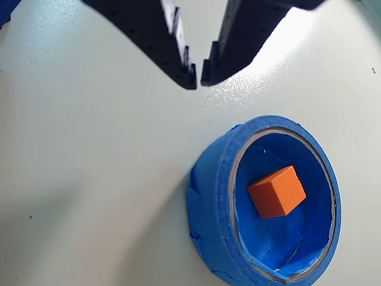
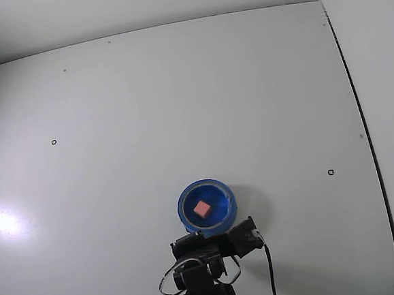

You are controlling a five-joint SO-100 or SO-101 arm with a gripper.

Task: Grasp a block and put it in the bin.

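Block [image 1: 277,191]: lying inside bin [image 1: 208,196], clear of gripper | Gripper [image 1: 199,77]: empty, jaws a narrow slit apart, upper body cut off by wrist-view top edge | Fixed view: fingertips hidden under arm [image 2: 206,270].

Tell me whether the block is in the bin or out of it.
In. The block rests on the floor inside the bin, ringed by its blue wall; the gripper holds nothing.
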